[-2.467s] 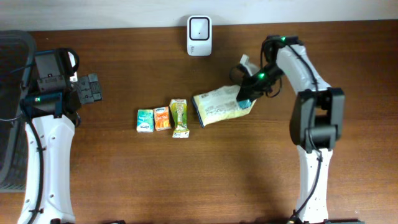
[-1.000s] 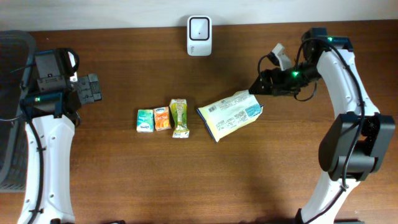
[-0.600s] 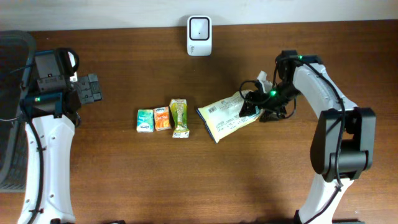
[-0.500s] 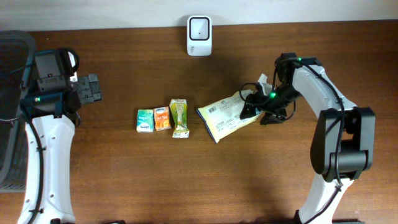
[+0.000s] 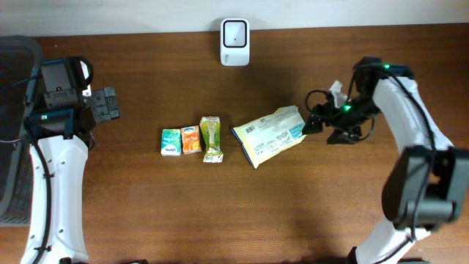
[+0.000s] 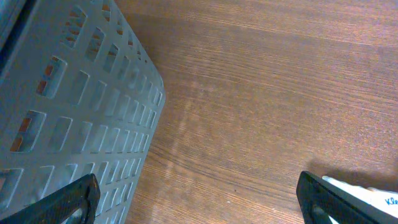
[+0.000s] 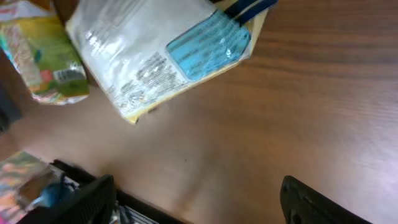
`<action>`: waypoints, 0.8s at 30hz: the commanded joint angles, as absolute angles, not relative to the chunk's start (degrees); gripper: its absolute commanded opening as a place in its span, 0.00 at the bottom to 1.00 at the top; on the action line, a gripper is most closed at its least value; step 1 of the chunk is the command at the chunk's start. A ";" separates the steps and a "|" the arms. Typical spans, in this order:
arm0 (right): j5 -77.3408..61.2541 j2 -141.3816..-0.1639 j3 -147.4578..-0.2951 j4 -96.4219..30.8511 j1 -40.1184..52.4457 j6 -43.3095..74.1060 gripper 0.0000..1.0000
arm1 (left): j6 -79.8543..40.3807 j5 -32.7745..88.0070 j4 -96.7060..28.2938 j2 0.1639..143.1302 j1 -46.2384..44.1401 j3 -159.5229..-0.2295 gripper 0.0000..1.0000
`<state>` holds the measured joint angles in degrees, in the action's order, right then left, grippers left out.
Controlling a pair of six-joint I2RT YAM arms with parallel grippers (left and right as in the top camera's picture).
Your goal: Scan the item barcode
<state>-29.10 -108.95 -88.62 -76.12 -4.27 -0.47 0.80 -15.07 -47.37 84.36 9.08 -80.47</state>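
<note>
A yellow-and-white snack packet (image 5: 270, 134) with a blue label patch lies flat on the wooden table, a printed code near its left end. In the right wrist view the packet (image 7: 161, 50) fills the top. My right gripper (image 5: 314, 126) hovers just off the packet's right end, open, with only bare wood between its jaws (image 7: 199, 205). The white scanner (image 5: 235, 31) stands at the table's back edge. My left gripper (image 5: 110, 104) is open at the far left, beside the basket, holding nothing (image 6: 202, 199).
Three small soft packets sit left of the packet: teal (image 5: 171, 141), orange (image 5: 191, 139) and a green-yellow one (image 5: 212, 138), the last also in the right wrist view (image 7: 43, 56). A grey slotted basket (image 6: 74, 112) stands at the left table edge (image 5: 11, 132).
My right gripper was down over the packet's right end and has pulled back to the right, off it. The packet stays on the table. The left arm has not moved.
</note>
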 commanded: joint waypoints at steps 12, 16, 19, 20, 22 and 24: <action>-23.27 -104.73 -88.18 -71.70 3.84 4.01 0.81 | 0.19 -15.44 -47.29 83.29 9.28 -80.77 0.99; -23.35 -104.73 -81.73 -60.55 4.45 16.38 0.81 | 0.19 -15.44 -47.27 83.29 9.28 -80.77 0.99; -23.29 -104.73 -74.00 -51.81 5.54 24.27 0.81 | 0.19 -15.44 -47.29 83.29 9.28 -80.77 0.99; -23.31 -104.73 -72.01 -49.34 5.63 25.96 0.81 | 0.21 -15.44 -47.29 83.29 9.26 -80.77 0.99; -23.53 -104.73 -68.51 -45.01 5.72 30.55 0.84 | 0.19 -15.44 -47.27 83.29 9.28 -80.77 0.99; -23.51 -104.73 -66.89 -42.96 5.72 33.21 0.93 | 0.21 -15.44 -47.29 83.29 9.28 -80.77 0.99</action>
<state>-23.79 -105.10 -69.78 -45.60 5.34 24.14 0.80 -15.07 -47.37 84.36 9.08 -80.47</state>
